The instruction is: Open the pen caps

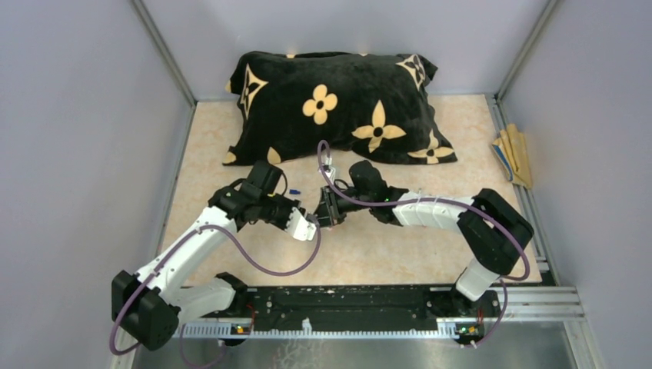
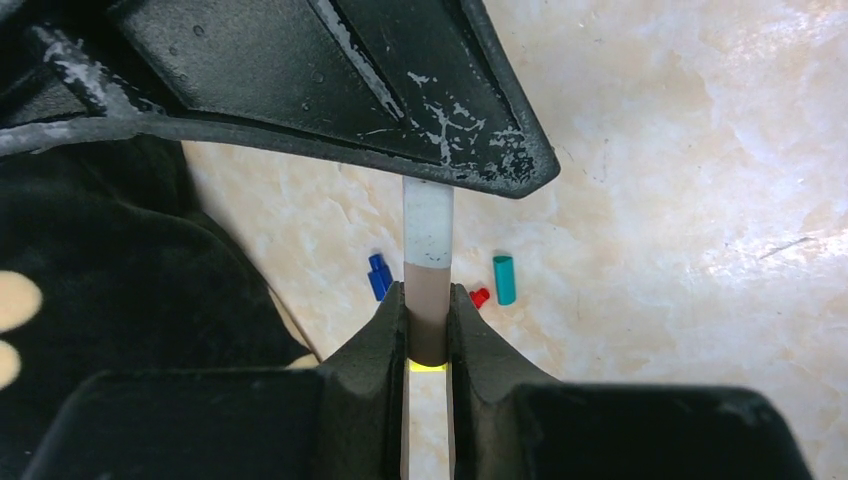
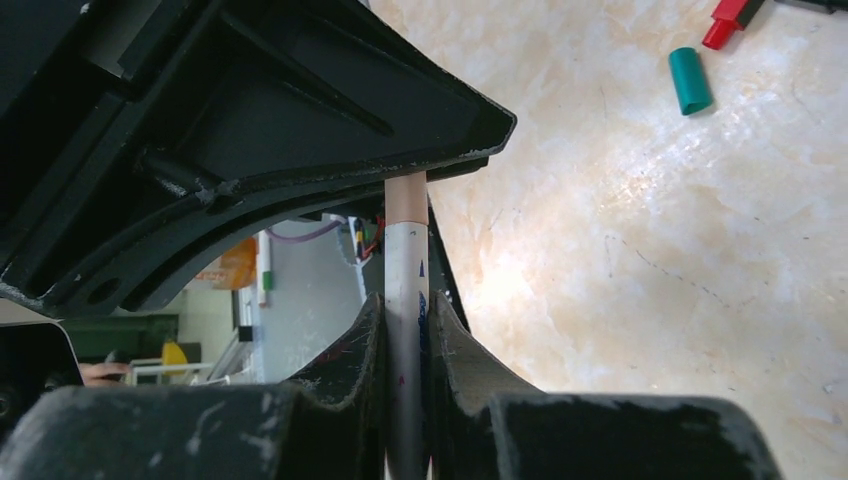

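Left fingers [image 2: 396,318] clenching brown cap [image 2: 428,310], right fingers [image 3: 445,335] grasping white pen [image 3: 405,270], loose blue cap [image 2: 378,276] at 9 o'clock, red cap [image 2: 480,296], teal cap [image 2: 503,279] at 3.

The pen [image 2: 428,235] has its far end hidden behind the right gripper [image 2: 432,165] (a finger [image 2: 472,335] half hides the red cap [image 2: 480,296]).

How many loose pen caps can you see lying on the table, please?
4: a blue cap on one side of the held pen, a red cap and a teal cap on the other, and a yellow one partly hidden behind the held brown cap; more may be hidden.
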Available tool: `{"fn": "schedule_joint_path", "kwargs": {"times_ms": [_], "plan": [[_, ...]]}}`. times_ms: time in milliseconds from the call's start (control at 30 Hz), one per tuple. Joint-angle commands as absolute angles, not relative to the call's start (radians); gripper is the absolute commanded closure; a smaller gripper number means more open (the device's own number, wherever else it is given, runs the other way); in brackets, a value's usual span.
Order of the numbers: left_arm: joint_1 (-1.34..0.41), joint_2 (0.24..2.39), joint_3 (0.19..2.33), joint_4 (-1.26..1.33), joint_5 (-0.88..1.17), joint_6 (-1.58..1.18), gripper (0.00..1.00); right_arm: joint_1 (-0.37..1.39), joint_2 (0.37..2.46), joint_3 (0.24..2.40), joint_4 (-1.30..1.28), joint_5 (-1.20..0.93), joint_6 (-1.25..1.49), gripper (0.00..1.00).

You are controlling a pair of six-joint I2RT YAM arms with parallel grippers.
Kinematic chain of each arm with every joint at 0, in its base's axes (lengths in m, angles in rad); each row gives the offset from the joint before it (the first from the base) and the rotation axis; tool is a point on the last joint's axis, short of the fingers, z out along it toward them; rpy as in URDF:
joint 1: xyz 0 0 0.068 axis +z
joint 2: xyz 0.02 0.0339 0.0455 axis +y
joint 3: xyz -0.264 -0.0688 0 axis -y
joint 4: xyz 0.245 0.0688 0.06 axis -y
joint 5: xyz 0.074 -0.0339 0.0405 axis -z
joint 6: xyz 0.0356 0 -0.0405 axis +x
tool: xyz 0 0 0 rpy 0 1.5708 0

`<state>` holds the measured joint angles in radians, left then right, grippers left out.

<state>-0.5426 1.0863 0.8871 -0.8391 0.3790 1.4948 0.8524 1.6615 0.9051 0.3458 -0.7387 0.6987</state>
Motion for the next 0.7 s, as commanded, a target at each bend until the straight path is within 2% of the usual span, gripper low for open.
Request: {"fn": "schedule_joint_path", "kwargs": {"times_ms": [0,233,533,667], "plan": [[-0.543,1.082,0.847,-0.830,0.259,1.520,1.00,0.831,1.560,0.887,0.257,-0.694,0.649,1.00],[-0.489,1.132,0.825,-0.764,0.140,1.547,1.00,0.831,1.446,0.851,0.034,-0.602,0.561,1.00],[-0.343,1.212,0.833,-0.692,0.123,1.608,1.00,0.827,1.317,0.766,-0.100,-0.525,0.525,1.00],[-0.340,1.231,0.828,-0.657,0.162,1.562,1.00,0.815,1.271,0.774,-0.177,-0.364,0.509,1.00]]}}
